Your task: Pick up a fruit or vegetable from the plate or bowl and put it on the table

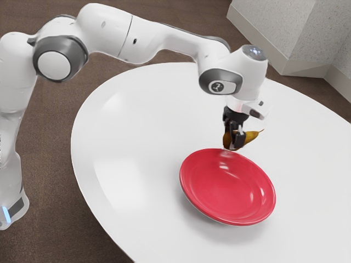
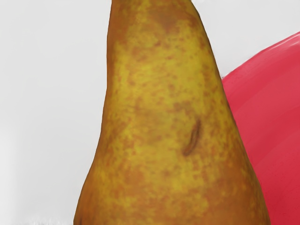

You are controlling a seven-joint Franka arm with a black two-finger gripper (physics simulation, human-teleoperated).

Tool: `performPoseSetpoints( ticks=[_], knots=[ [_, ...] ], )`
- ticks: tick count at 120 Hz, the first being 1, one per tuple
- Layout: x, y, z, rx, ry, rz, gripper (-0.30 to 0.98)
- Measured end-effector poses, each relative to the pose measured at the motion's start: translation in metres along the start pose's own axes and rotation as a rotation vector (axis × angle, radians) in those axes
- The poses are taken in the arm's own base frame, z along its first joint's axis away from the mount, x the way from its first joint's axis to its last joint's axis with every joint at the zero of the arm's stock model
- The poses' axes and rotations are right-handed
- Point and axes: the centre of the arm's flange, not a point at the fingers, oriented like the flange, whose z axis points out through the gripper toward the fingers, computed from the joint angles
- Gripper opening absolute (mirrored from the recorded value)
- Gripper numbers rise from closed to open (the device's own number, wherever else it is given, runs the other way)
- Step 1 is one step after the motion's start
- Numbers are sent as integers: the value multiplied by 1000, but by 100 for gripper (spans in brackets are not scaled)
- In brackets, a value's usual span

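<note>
The black claw [image 1: 233,143] pinches a pear [image 1: 251,137] near the edge of the red plate [image 1: 219,189]; it hides the pear's middle; up close, the pear's ends are cut off.

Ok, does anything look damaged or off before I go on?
Only the pear in the gripper: a short, dark brown, scar-like mark stands out on its speckled skin. The red bowl looks intact.

The bowl [image 1: 226,190] lies on the tabletop [image 1: 131,142], toward the exterior view's right. The pear [image 1: 252,136] is in the pincer [image 1: 235,143], near the bowl's far rim. Behind the tabletop, at the exterior view's upper right, stands a wall [image 1: 274,35].
</note>
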Motion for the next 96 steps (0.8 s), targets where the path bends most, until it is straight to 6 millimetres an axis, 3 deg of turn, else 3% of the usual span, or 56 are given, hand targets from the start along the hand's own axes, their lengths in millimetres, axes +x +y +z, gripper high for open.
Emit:
performPoseSetpoints(
  ticks=[16, 30, 36, 50, 67, 96],
  knots=[
    [2, -80, 10, 34, -11, -124, 11],
    [0, -112, 16, 46, -18, -177, 11],
    [-1, -117, 16, 48, -17, -186, 12],
    [-1, -120, 13, 37, -14, -198, 38],
    [-1, -143, -4, -24, 11, -312, 56],
    [1, -125, -12, -82, 20, -384, 66]
  ],
)
